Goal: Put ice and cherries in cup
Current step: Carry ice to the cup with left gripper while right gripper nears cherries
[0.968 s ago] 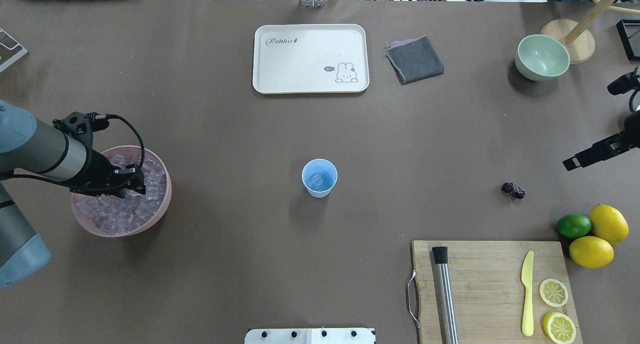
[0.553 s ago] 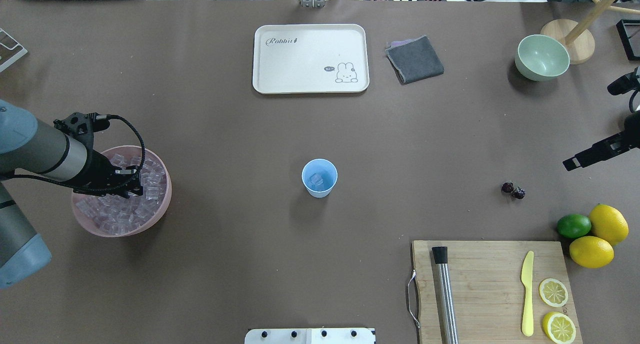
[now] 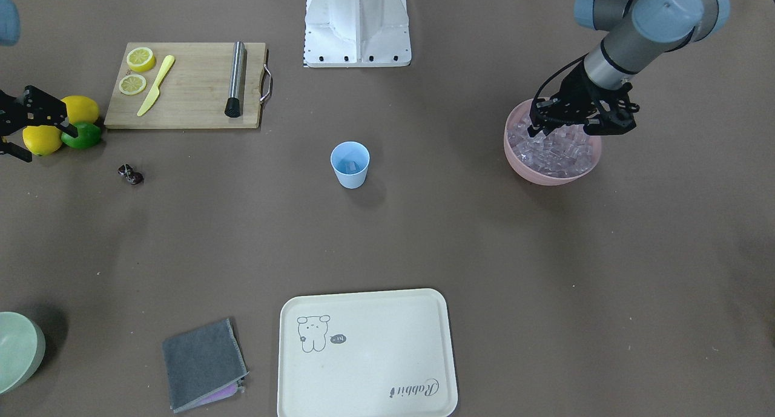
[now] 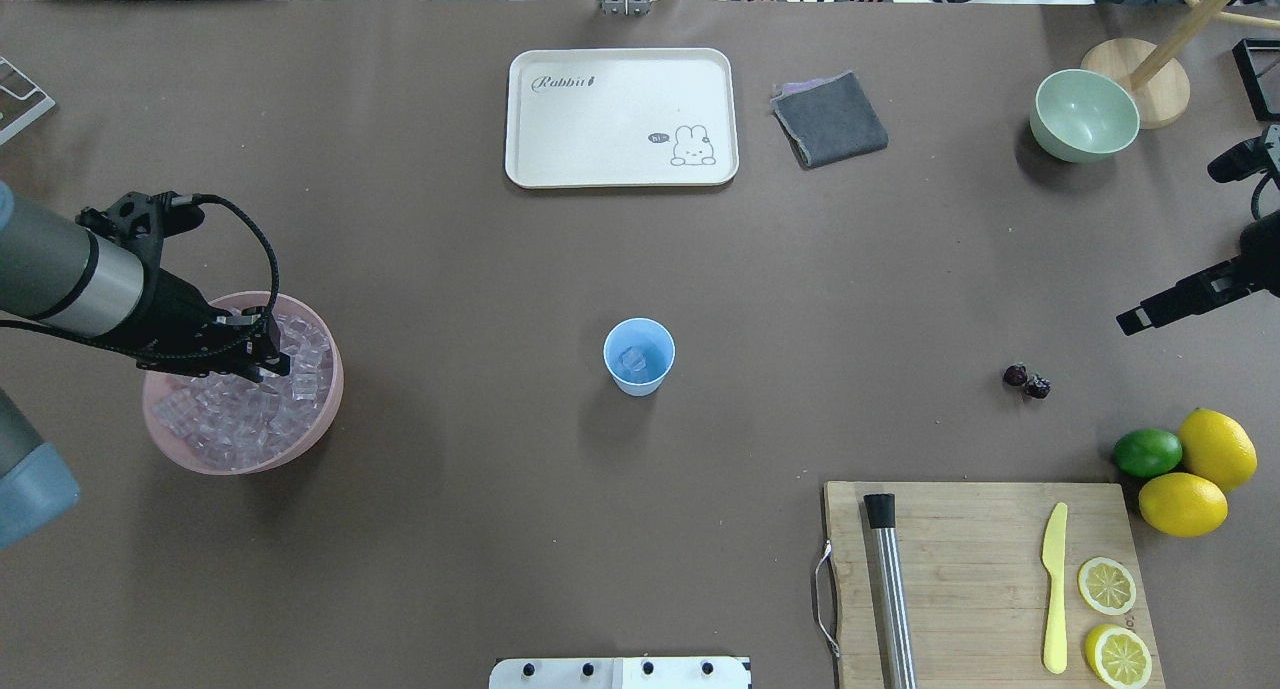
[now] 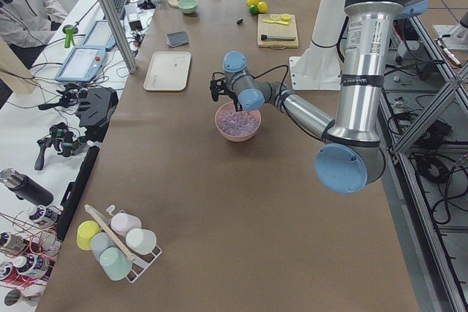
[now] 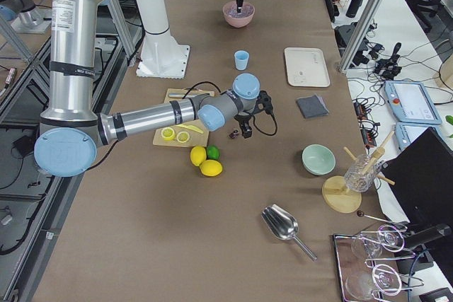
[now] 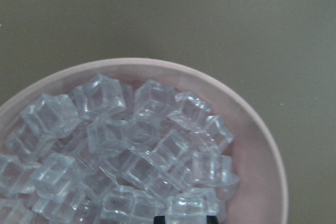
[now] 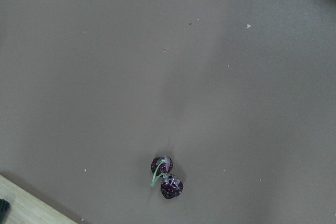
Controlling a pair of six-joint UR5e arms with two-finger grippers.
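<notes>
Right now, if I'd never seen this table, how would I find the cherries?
Find the wooden cutting board near the robot's right side. Just beyond its far edge, alone on the brown table, lie the cherries. They are tiny, dark maroon and glossy, far smaller than the green lime and yellow lemons nearby.

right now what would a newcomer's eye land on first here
The pink bowl heaped with clear ice on the robot's left, with the left hand hanging just over it, draws the eye first. Next come the pale blue cup alone mid-table and, on the right, bright lemons and a lime beside the cutting board, with the dark cherries nearby.
</notes>
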